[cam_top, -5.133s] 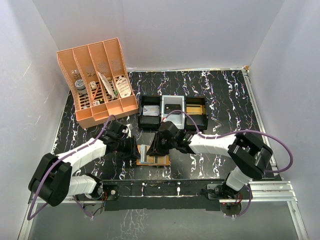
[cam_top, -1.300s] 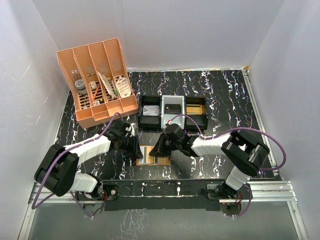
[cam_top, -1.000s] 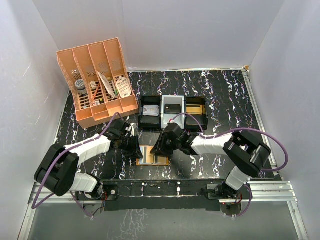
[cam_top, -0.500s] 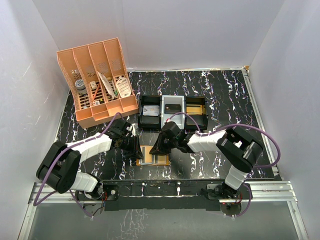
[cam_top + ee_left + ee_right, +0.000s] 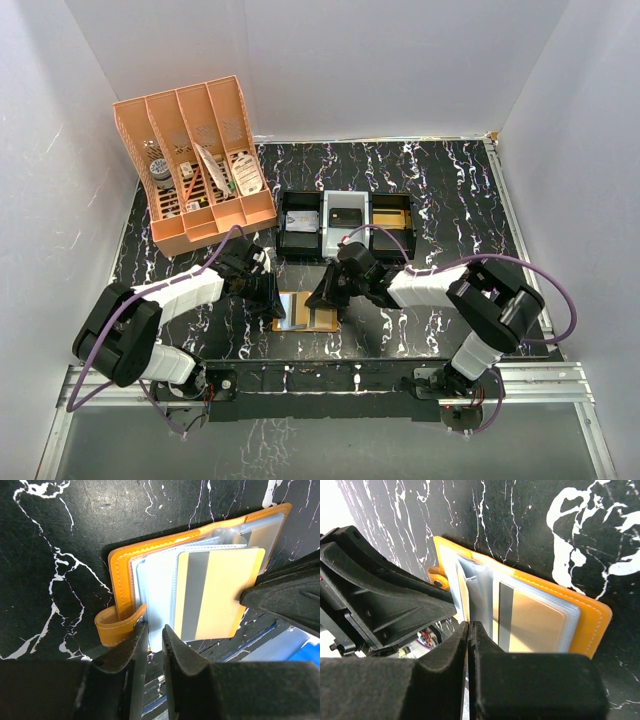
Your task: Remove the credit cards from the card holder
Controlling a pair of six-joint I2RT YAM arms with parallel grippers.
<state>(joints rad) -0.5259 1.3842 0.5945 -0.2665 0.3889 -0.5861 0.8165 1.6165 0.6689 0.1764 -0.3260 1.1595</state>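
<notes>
The orange card holder (image 5: 318,322) lies open near the table's front edge. It also shows in the left wrist view (image 5: 120,565) and the right wrist view (image 5: 592,625). Its pale blue sleeves hold a gold card with a grey stripe (image 5: 225,595), which also shows in the right wrist view (image 5: 535,625). My left gripper (image 5: 275,300) is nearly shut over the strap-side edge, with a pale blue panel (image 5: 154,605) between its fingertips. My right gripper (image 5: 469,630) is shut tight on a thin pale sleeve page (image 5: 480,595) that stands up. I cannot tell if a card is inside that page.
A large orange slotted desk organizer (image 5: 195,165) stands at the back left. A row of three trays (image 5: 299,245) sits just behind the wallet, holding a pale card, a small black box (image 5: 345,216) and a gold block (image 5: 392,218). White walls enclose the table.
My right arm has shifted slightly to the right since half a second ago. The pale page by the wallet's left half shows wider. The left arm and the wallet have stayed put.
</notes>
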